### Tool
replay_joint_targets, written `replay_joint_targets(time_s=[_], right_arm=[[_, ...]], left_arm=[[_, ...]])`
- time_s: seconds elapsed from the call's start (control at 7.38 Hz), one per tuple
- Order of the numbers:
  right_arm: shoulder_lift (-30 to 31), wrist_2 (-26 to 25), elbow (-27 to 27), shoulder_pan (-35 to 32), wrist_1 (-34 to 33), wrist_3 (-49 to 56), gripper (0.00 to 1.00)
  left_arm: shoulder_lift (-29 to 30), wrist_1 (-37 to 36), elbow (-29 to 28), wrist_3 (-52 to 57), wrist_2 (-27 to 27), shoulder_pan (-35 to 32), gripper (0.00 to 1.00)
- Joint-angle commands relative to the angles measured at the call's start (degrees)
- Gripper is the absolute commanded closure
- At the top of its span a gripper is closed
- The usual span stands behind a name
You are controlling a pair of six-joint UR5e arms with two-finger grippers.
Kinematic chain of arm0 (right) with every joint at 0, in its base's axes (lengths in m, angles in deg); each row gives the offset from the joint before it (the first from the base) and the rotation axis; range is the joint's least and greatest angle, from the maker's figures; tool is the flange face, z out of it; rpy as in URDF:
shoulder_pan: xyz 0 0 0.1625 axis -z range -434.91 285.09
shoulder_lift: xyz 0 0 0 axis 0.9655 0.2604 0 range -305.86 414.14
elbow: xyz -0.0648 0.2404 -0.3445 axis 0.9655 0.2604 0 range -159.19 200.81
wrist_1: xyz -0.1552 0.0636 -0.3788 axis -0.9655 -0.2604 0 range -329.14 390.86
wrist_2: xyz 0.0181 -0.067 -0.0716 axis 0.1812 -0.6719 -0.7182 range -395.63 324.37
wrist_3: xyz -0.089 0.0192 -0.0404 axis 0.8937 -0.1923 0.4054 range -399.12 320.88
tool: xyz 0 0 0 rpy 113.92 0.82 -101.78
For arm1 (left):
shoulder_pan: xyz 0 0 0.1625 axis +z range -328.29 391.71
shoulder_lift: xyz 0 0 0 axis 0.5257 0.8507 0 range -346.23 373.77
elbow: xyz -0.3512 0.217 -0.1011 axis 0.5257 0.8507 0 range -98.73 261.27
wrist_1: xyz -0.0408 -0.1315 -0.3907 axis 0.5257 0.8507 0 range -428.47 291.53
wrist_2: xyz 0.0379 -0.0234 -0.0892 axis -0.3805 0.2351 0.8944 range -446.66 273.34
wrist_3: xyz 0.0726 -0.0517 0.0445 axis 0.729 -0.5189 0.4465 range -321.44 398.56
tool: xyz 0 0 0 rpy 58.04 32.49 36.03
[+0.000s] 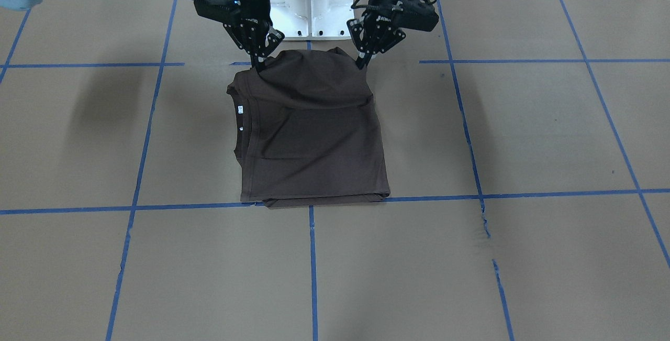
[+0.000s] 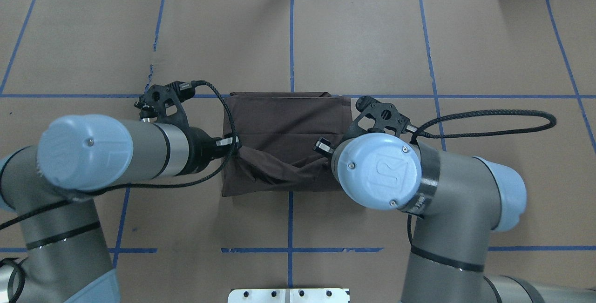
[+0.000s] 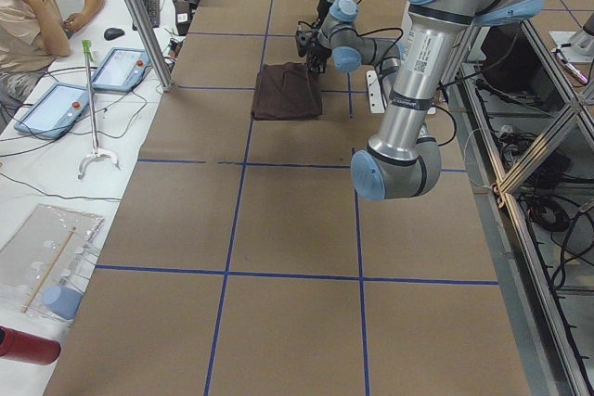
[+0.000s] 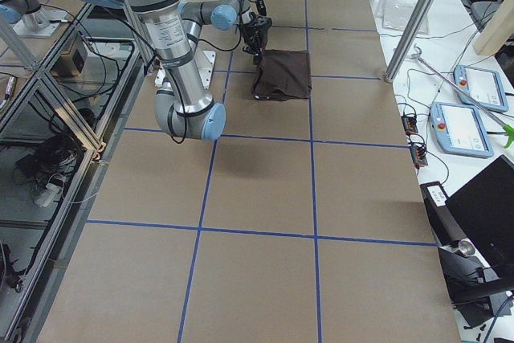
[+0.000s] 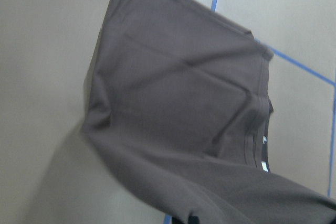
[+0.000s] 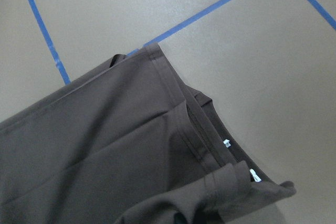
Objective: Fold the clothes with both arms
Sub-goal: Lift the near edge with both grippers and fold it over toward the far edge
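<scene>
Left arm (image 2: pixel 116 149), right arm (image 2: pixel 447 177) angled down, jaws pinching T-shirt (image 1: pixel 314 136) edge

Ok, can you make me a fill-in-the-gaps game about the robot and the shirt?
1. The T-shirt is pinched by ___ hands: the left hand and the right hand.
2. The tape lines on the table are ___.
3. The small tag at the T-shirt's neck is ___.
4. The T-shirt is not spread out flat; it is already ___.

Missing words: two; blue; white; folded.
</scene>
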State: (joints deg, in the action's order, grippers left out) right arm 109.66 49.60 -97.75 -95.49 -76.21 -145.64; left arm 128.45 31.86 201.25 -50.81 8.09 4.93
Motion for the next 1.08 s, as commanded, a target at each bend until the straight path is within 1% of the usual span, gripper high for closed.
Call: replay_joint_targets(time_s=[0.0,0.14,0.27,0.41,0.54,0.81,0.95], right_arm=[[-1.8,0.82,9.8,-3.75,8.77,2.61,1.0],[-3.64,0.82,14.28,-4.72,10.11,3.24,1.0],[-4.79,0.82,18.24,-5.42,12.13,3.68,1.0],[-5.15,0.82,21.93,-5.69,15.8,3.68,1.0],[-5.24,0.73,25.36,-5.78,19.23,3.68,1.0],[-5.42,0.73,26.98,-5.78,20.15,4.12,1.0],[-5.42,0.82,26.98,-5.78,20.15,5.51,1.0]], left_arm=[[3.51,0.65,-7.35,3.06,0.34,-4.93,1.0],[5.27,3.61,-12.44,4.37,0.26,-5.9,1.0],[5.73,9.04,-17.8,4.73,0.26,-7.13,1.0],[6.86,13.36,-23.42,4.82,0.17,-7.49,1.0],[7.74,16.36,-27.65,4.82,-0.01,-7.49,1.0],[8.01,18.93,-32.42,4.73,-0.09,-7.32,1.0],[7.84,20.07,-33.05,4.82,-0.1,-7.23,1.0]])
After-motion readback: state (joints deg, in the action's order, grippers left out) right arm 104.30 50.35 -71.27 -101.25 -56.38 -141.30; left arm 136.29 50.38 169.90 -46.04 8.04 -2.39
